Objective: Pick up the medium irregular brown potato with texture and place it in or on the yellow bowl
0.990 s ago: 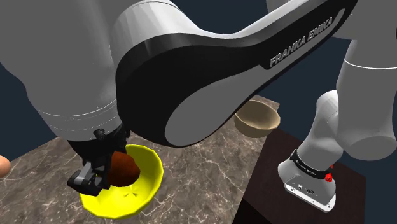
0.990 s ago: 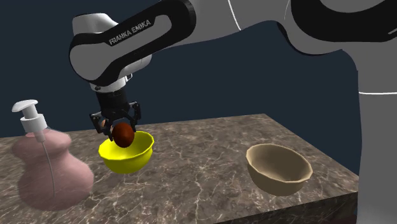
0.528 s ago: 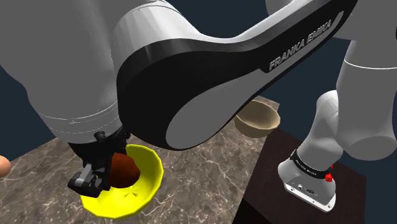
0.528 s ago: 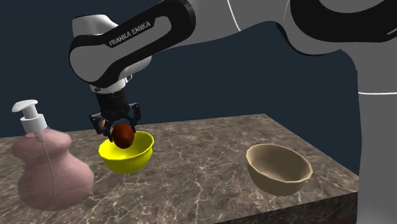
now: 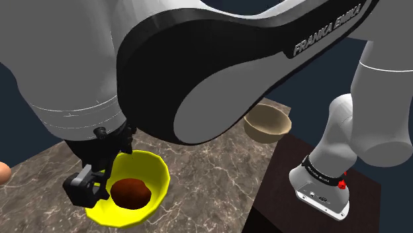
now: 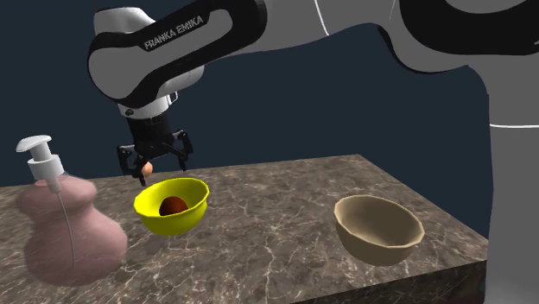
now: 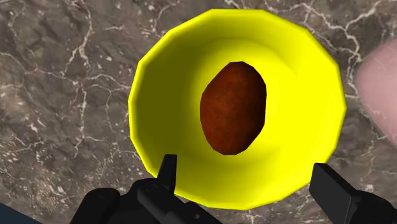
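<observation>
a white-veined marble worktop (image 6: pixel 276 229) stands before a plain dark blue backdrop. by its near edge in the second exterior view, a tan bowl (image 6: pixel 378 227) sits toward the right corner and a pink pump bottle (image 6: pixel 65 229) toward the left end. further in, roughly midway to the far edge, sits the yellow bowl (image 6: pixel 195 207). the rough brown potato (image 7: pixel 233 107) lies inside it on the bottom, touching nothing but the bowl. just above the bowl hangs the black gripper (image 7: pixel 247 172), its fingers spread wide with nothing between them, well clear of the potato. beyond, near the far edge, a small orange-tan round thing (image 5: pixel 2 172) rests on the marble. judging by this, the pick and the carry are done, the potato is let go and sits where the task wants it. all that seems left is to raise the arm away without brushing the bowl's rim.
</observation>
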Controlling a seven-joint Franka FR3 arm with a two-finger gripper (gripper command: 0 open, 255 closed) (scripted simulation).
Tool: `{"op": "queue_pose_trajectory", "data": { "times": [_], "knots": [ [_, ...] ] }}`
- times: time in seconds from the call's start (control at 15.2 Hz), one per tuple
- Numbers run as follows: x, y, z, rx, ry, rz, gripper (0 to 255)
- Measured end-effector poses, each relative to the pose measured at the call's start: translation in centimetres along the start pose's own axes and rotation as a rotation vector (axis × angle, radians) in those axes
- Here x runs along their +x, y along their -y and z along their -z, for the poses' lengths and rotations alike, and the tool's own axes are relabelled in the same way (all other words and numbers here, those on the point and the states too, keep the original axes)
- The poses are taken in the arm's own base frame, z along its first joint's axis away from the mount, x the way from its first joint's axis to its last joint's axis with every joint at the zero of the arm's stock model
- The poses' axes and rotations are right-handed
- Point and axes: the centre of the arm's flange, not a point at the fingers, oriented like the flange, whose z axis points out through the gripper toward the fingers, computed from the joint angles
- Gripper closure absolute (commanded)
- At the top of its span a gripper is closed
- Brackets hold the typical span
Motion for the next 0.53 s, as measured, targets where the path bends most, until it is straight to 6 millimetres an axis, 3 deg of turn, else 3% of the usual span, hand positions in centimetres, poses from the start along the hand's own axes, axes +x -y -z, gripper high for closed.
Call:
{"op": "queue_pose_trajectory", "data": {
  "times": [0.2, 0.53],
  "knots": [
    [0.1, 0.1, 2.5, 0.000, 0.000, 0.000, 0],
    [0.0, 0.0, 3.2, 0.000, 0.001, 0.000, 0]
  ]
}}
